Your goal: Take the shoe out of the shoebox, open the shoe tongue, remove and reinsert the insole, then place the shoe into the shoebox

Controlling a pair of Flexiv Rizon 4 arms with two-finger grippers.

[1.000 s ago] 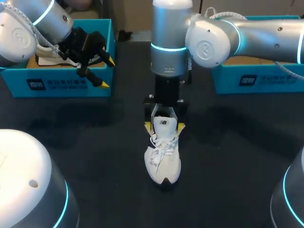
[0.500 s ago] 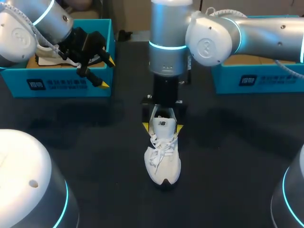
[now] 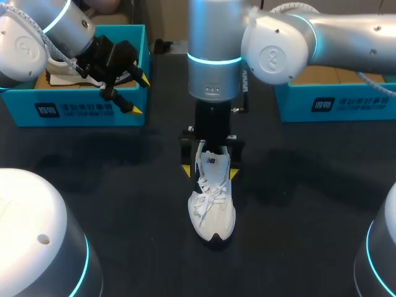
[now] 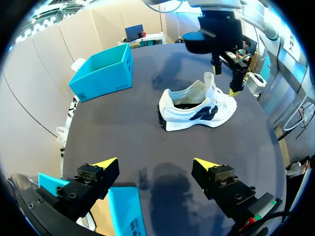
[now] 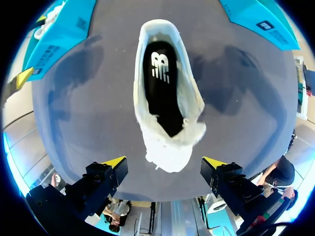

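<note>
Hovering over the white sneaker (image 3: 213, 213) mid-table (image 3: 297, 204), my right gripper (image 3: 210, 171) straddles its collar, jaws wide. My left gripper (image 3: 139, 95) hangs wide above the blue shoebox (image 3: 93, 111).

Left wrist: sneaker well ahead.

Right wrist: black insole (image 5: 160, 83) seated, tongue up. I judge this is the tongue opening step; next I need to pinch the tongue.

Light on the table (image 3: 297, 204) is even and comes from overhead; you will find its dark top dull and matt. Shadows are soft and broad: one lies toward the table's left edge and one toward its right, either side of the shoe (image 3: 212, 207). The shoe's white upper is close to washed out in the right wrist view. A cyan ring glows on the right arm (image 3: 213, 59). Faint shadows lie ahead of the left gripper (image 4: 155, 163).
</note>
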